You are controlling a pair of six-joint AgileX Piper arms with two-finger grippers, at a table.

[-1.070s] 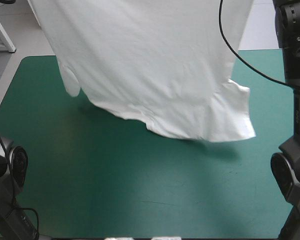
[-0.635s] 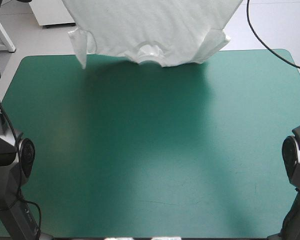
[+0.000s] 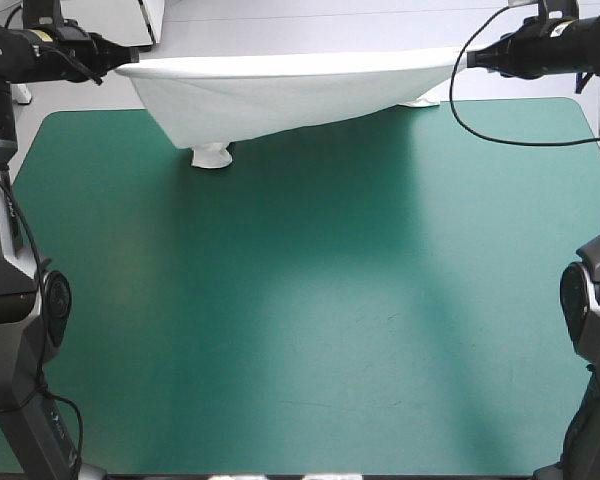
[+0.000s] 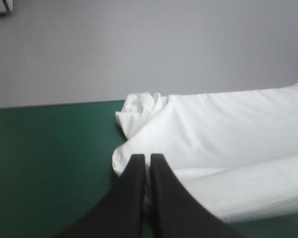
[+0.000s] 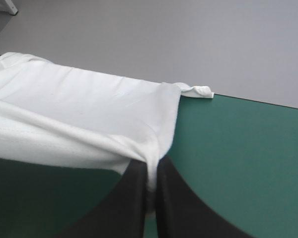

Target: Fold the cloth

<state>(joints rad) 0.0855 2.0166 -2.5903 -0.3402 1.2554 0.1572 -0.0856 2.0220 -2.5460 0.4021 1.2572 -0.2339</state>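
1. T-shirt (image 3: 290,90): white, lifted and stretched sideways into a long shallow sling across the top of the high view, from upper left to upper right. The upper edge runs nearly straight and taut; the body sags below it. The lowest part hangs at upper left of centre and touches the cover (image 3: 310,320). A small white end shows under the sling toward the upper right, near the far edge of the table.

2. Left gripper (image 3: 118,64): upper left of the high view, raised above the table. In its own view the gripper (image 4: 148,157) has its black fingers all but together, with a thin slip of T-shirt (image 4: 223,134) pinched between them. Cloth spreads ahead and to one side, bunched in a crumpled fold ahead of the fingers, by the far edge.

3. Right gripper (image 3: 472,60): upper right of the high view, raised to about the same height. In its own view the gripper (image 5: 150,166) is likewise nearly closed, with the T-shirt (image 5: 79,119) gathered into the narrow gap.

4. Cover: teal-green, with a soft shadow under the sling.
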